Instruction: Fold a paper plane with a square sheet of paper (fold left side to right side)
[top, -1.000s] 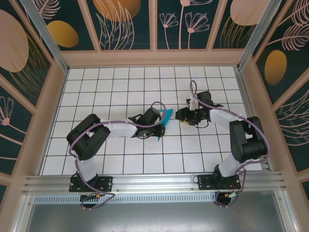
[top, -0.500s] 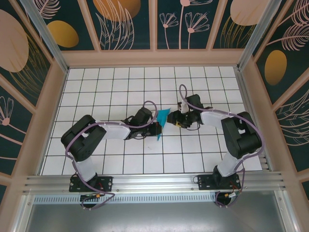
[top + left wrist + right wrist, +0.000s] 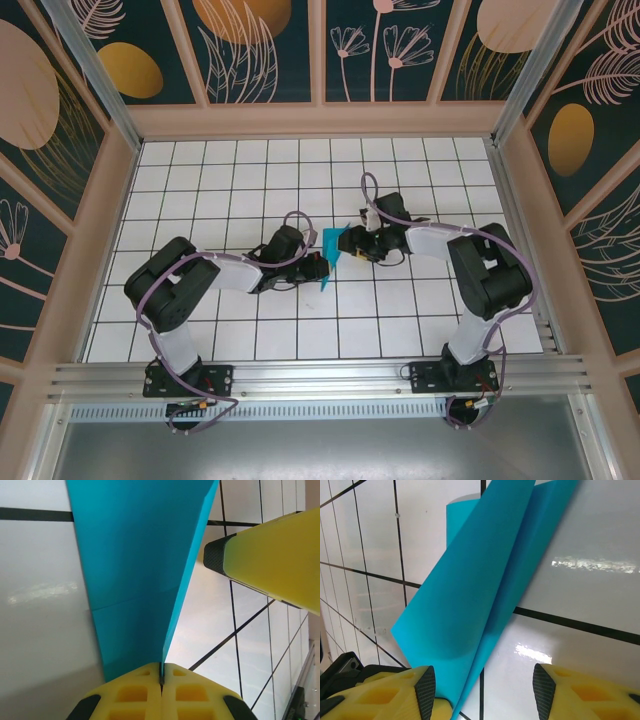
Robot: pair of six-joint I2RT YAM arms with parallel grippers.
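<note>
The square sheet of paper (image 3: pixel 332 244) is teal and folded in layers to a narrow pointed shape, raised partly off the white tiles at mid-table. My left gripper (image 3: pixel 320 268) is shut on its near edge. In the left wrist view the yellow jaws (image 3: pixel 161 667) meet with the paper (image 3: pixel 135 555) pinched in the seam. My right gripper (image 3: pixel 349 246) stands open at the paper's right side. In the right wrist view the paper (image 3: pixel 470 595) slants between its fingers (image 3: pixel 482 692), close to the left pad (image 3: pixel 426 690) and well apart from the right pad. One right finger (image 3: pixel 270 560) shows beside the paper.
The table (image 3: pixel 230 190) is white tiles with black grid lines, walled by pink frames and patterned panels (image 3: pixel 270 50). A metal rail (image 3: pixel 320 375) runs along the near edge. Both arms reach toward the middle and nearly meet there.
My left gripper has closed on the paper and shifted slightly left with it. The right gripper has moved left, from about a tile away up to the paper.
</note>
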